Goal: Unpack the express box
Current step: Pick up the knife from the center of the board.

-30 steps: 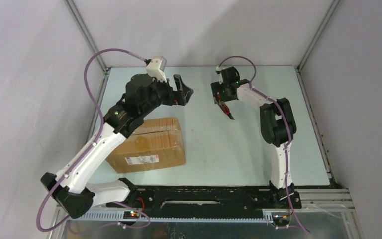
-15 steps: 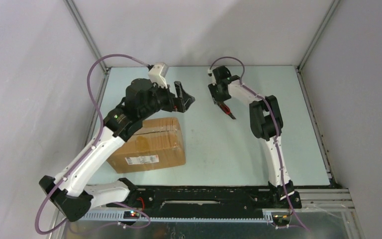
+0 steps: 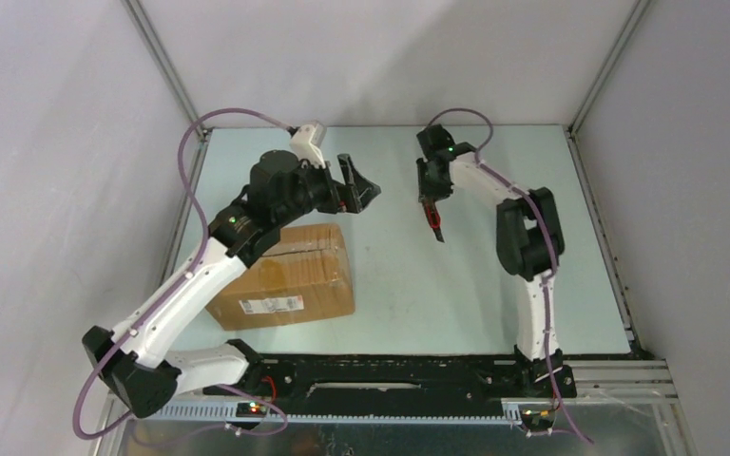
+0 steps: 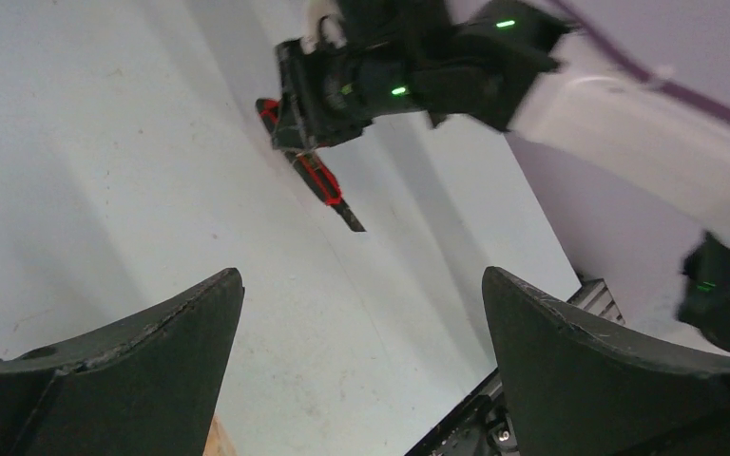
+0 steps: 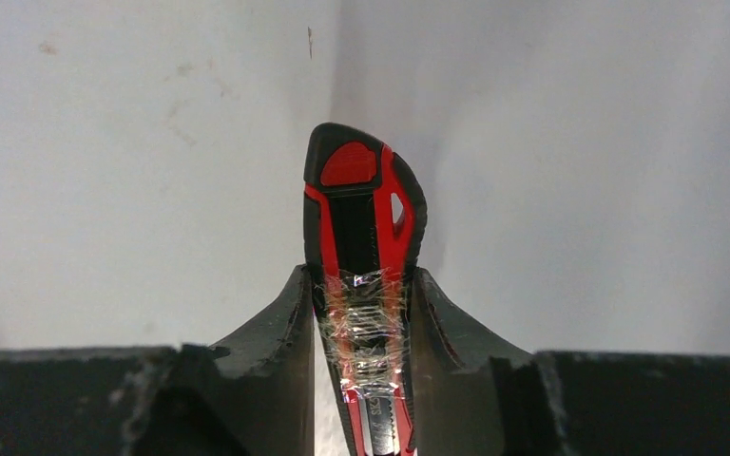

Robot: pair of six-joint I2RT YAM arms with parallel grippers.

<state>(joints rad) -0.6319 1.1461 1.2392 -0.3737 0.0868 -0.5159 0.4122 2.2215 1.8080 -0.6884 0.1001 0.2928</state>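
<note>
Item 1. Utility knife [image 5: 364, 285]: sits between the right gripper's [image 5: 361, 285] fingers [image 5: 276, 342], touching both, with one end past the fingertips.

Item 2. Left gripper [image 3: 359, 183]: to the left of the right gripper [image 3: 431, 195], apart from it; the knife [image 4: 318, 180] lies ahead of its spread fingers [image 4: 152, 342].

Item 3. Express box [image 3: 290, 275]: on the table [image 3: 418, 285], below and behind the left gripper, partly under that arm; well to the left of the right gripper and nearer the arm bases.
</note>
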